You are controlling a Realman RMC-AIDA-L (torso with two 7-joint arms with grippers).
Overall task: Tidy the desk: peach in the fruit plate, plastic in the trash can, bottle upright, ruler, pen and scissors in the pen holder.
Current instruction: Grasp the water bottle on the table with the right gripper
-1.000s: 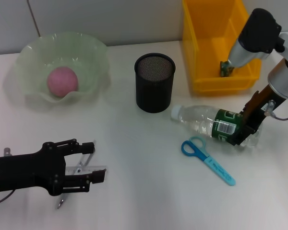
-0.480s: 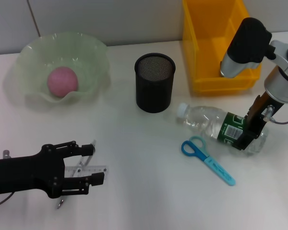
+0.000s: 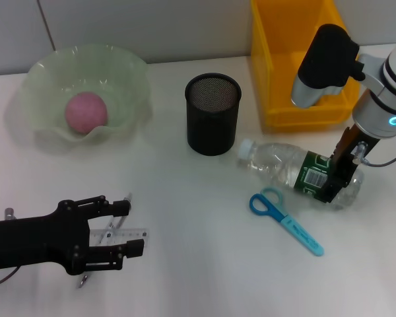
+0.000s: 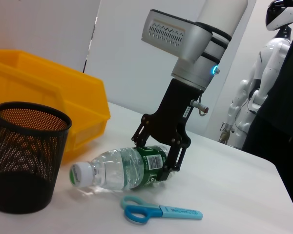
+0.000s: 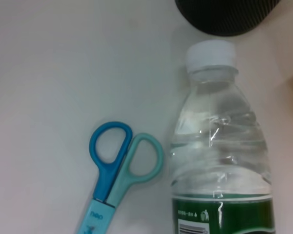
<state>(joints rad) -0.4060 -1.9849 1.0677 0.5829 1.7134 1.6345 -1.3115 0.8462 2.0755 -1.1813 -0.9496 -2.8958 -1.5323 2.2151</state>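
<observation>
- Nearest to you, at the front left of the table (image 3: 185, 264), you see the left gripper (image 3: 129, 228) lying low, its fingers spread apart over one clear ruler (image 3: 119, 236); a thin metal piece shows under it, but you cannot tell what it is.
- Next, at the front right, one pair of blue scissors (image 3: 285, 220) lies flat, just beside the bottle and not touching it.
- One plastic bottle (image 3: 287, 170) with a green label lies on its side, white cap toward the pen holder. The right gripper (image 3: 336, 178) is clamped around its label end.
- In the middle you have one black mesh pen holder (image 3: 212, 113), upright, near the bottle cap.
- Far left, one pale green fruit plate (image 3: 129, 72) holds one pink peach (image 3: 86, 112).
- Far right, one yellow bin (image 3: 272, 59) stands behind the right arm.
</observation>
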